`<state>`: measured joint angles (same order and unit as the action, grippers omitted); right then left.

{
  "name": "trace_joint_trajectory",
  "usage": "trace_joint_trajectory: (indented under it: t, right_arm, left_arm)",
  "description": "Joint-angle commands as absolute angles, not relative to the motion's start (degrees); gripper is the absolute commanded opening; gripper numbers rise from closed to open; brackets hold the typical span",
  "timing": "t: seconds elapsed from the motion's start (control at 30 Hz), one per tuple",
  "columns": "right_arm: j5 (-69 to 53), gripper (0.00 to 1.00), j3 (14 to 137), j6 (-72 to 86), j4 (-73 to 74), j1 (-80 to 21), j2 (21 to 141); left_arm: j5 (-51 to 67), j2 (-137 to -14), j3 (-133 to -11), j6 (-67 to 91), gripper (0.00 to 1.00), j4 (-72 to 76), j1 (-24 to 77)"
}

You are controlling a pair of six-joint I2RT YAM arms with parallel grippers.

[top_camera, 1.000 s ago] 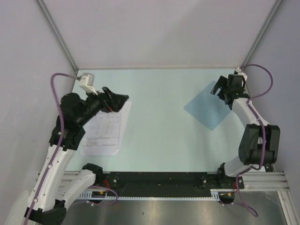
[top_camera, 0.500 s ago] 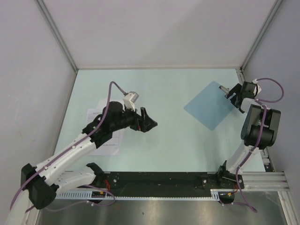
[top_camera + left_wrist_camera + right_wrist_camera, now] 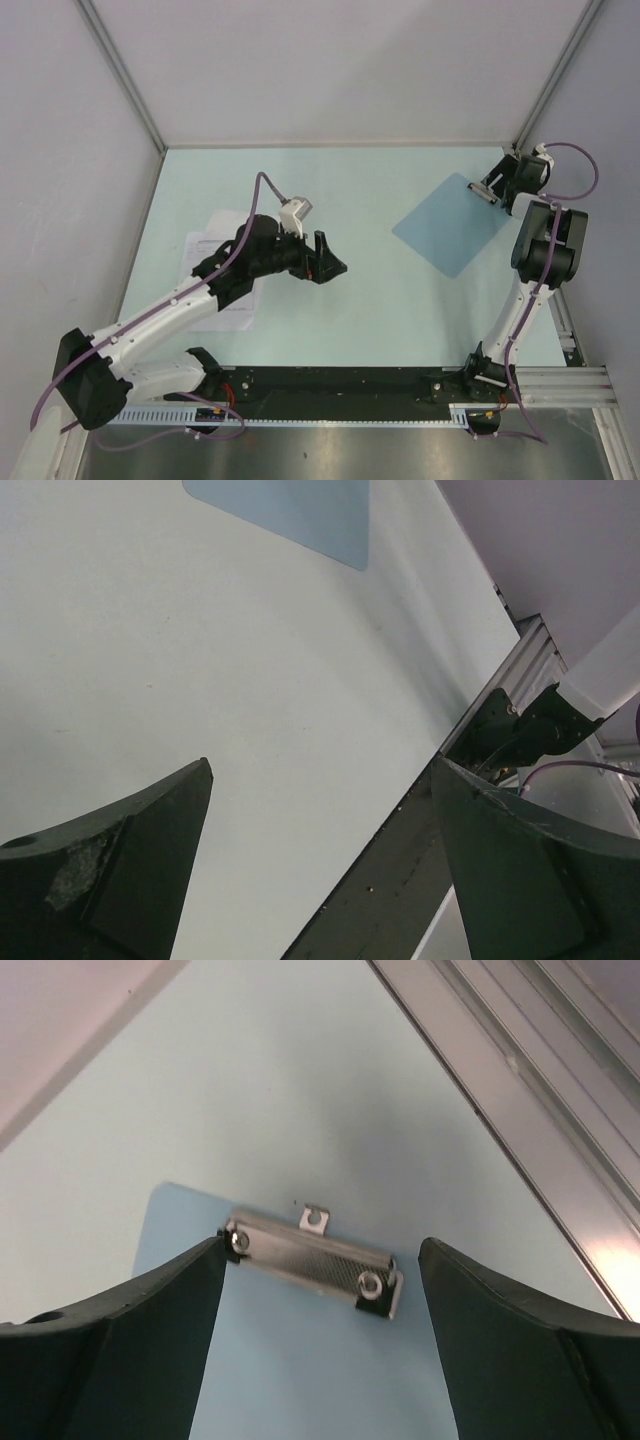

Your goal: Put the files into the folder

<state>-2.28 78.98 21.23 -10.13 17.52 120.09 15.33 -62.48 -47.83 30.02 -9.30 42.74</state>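
Bare tabletop (image 3: 380, 300) separates files (image 3: 232, 312) from folder (image 3: 450, 230); the left arm (image 3: 180, 305) reaches across it.

Probably a lab: panelled enclosure (image 3: 330, 70), aluminium rail (image 3: 570, 382).

Left arm (image 3: 160, 315), right arm (image 3: 545, 245): white links, black joints, purple cables (image 3: 263, 176). Left gripper (image 3: 322, 770) black, wedge fingers (image 3: 120, 850), one scuffed.

The folder (image 3: 300, 1390) is smooth pale-blue plastic, and its clip (image 3: 305, 1260) is shiny ribbed metal. The files (image 3: 228, 312) are matt white paper. The tabletop (image 3: 380, 300) is matt, and the rail (image 3: 520, 1090) along its edge is brushed aluminium. The left gripper (image 3: 322, 770) has matt black plastic fingers (image 3: 110, 870), one of them scuffed.
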Motion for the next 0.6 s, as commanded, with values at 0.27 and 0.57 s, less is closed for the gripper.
trace_joint_trajectory:
  t: [0.27, 0.57]
  right_arm:
    - [-8.52, 0.77, 94.48, 39.63, -6.95, 18.28, 132.89]
    - [-9.48, 0.79, 88.61, 43.33, 4.64, 16.36, 127.72]
  left_arm:
    - [15.73, -65.47, -51.24, 31.03, 0.96, -7.38, 42.98]
    - [14.86, -65.57, -52.12, 30.85, 0.96, -9.93, 43.07]
